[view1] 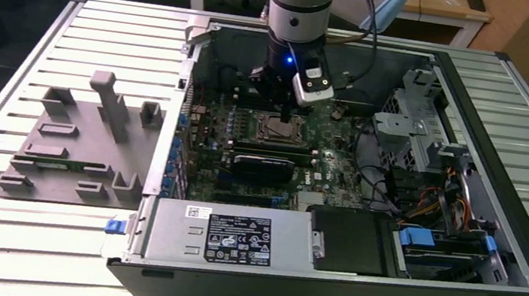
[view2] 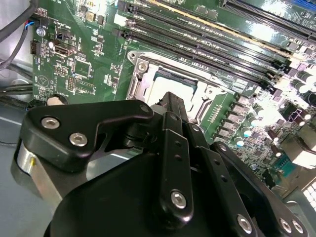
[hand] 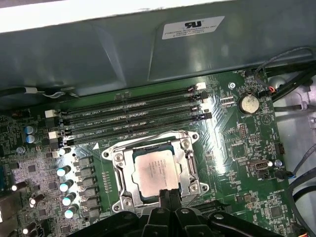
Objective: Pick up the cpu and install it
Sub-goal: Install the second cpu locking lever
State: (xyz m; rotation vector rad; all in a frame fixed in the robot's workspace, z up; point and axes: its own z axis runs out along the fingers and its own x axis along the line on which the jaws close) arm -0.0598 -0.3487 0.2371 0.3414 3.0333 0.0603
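The gripper (view1: 284,107) hangs over the middle of the green motherboard (view1: 341,138) inside the open computer case (view1: 497,222). The cpu (hand: 157,173) lies flat within the metal socket frame (hand: 117,163), just beside the memory slots (hand: 131,114). The black fingers (hand: 167,200) appear drawn narrowly together above the chip's edge; contact cannot be told. A grey fixture (view1: 77,151) sits at the exterior view's left.

cpu (hand: 157,173) near edge hidden behind black linkage, cpu mostly covered in second wrist view
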